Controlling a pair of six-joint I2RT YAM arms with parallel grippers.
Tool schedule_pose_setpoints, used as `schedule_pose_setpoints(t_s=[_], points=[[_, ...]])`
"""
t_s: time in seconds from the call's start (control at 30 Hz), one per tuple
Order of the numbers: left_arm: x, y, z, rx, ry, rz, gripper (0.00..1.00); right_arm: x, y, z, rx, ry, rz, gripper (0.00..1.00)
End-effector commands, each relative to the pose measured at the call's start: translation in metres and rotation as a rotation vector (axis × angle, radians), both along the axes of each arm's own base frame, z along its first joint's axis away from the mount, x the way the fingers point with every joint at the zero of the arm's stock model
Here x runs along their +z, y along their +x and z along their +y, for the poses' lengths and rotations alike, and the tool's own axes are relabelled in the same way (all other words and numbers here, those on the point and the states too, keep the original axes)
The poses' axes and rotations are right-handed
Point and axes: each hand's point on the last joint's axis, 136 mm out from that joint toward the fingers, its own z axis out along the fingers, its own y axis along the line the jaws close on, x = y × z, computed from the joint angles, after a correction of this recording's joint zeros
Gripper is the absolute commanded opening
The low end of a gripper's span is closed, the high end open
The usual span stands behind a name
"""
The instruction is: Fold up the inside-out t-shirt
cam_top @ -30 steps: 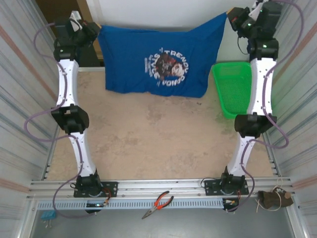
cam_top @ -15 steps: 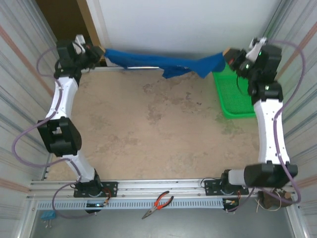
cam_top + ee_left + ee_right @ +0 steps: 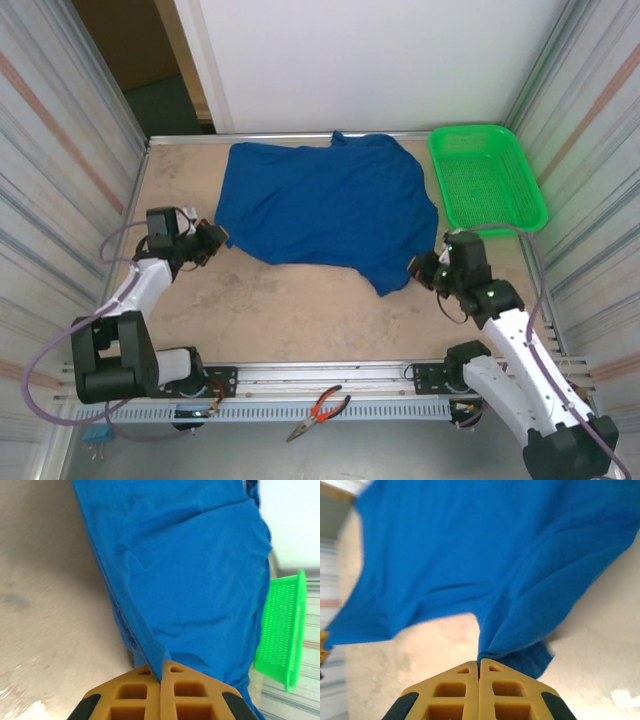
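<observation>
Fingers of left gripper [image 3: 160, 674] closed tight on t-shirt [image 3: 330, 205] edge; right gripper [image 3: 479, 662] pinched a bunched corner. Cloth spread out beyond both sets of fingertips.

A green plastic mesh basket [image 3: 485, 175] stands at the far right corner of the sandy-brown table [image 3: 300, 310], beside the right corrugated wall [image 3: 600, 190]. Red-handled pliers [image 3: 318, 411] lie on the slotted aluminium rail [image 3: 400, 412] along the near edge. A small blue clip [image 3: 97, 436] sits at the near left corner. A brown object [image 3: 548, 402], too small to identify, sits at the near right. A white panel [image 3: 370, 60] closes the far side
</observation>
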Motion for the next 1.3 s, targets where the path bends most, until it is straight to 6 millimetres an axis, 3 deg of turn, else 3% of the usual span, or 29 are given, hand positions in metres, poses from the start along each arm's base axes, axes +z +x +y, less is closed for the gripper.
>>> schedule_pose_setpoints(t_s=[0.0,0.1,0.4,0.53,0.63,0.67,0.7,0.77,0.9,1.03,1.27], points=[[-0.016,-0.015,0.006,-0.010,0.063,0.023,0.02,-0.011,-0.009,-0.011,-0.075,-0.045,0.028,0.00],[-0.020,-0.023,0.010,-0.011,0.097,0.046,0.04,-0.013,-0.018,-0.015,-0.085,-0.081,0.046,0.00],[0.004,-0.039,0.034,0.058,0.248,0.038,0.05,0.015,-0.037,-0.039,-0.179,-0.117,-0.002,0.00],[0.004,-0.045,0.035,0.052,0.264,0.046,0.06,0.014,-0.047,-0.048,-0.198,-0.143,0.028,0.00],[0.001,-0.049,0.036,0.049,0.270,0.059,0.17,0.012,-0.055,-0.055,-0.226,-0.151,0.044,0.00],[0.001,-0.050,0.037,0.053,0.276,0.064,0.27,0.012,-0.058,-0.059,-0.242,-0.155,0.047,0.07],[0.002,-0.052,0.038,0.054,0.285,0.065,0.35,0.014,-0.060,-0.061,-0.255,-0.151,0.043,0.25],[0.008,-0.053,0.042,0.061,0.306,0.058,0.46,0.020,-0.063,-0.064,-0.274,-0.142,0.027,0.47],[0.028,-0.051,0.049,0.072,0.337,0.026,0.53,0.040,-0.058,-0.066,-0.285,-0.127,-0.026,0.52],[0.032,-0.053,0.042,0.053,0.292,0.041,0.54,0.056,-0.041,-0.048,-0.205,-0.110,-0.068,0.53],[-0.023,-0.095,0.022,0.088,0.242,0.166,0.48,0.037,0.010,0.028,0.044,-0.008,-0.039,0.53]])
